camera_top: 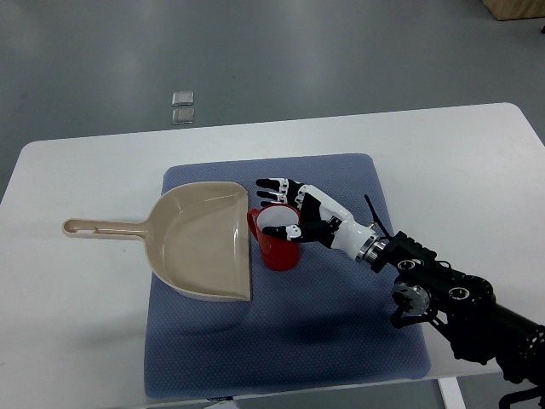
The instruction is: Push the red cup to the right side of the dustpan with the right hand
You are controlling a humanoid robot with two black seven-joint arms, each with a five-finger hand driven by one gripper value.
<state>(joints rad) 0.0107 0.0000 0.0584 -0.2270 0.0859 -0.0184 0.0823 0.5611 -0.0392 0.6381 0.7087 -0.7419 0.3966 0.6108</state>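
Your right hand (294, 207) comes in from the lower right, arm running diag. across the blue mat (341, 341). Fingers are spread and relaxed, not clamped on anything: they reach over the far rim of the red cup (277, 243), thumb across the cup's near rim, touching or v. nearly so. The cup stands upright on the mat, mouth open, white inside, just beside the right edge of the dustpan (204, 243); can't tell if they touch. Dustpan is beige, lies flat on the mat's left part, handle pointing left onto the white bench (77, 324). Two small grey squares (183, 106) sit on the floor beyond the bench.
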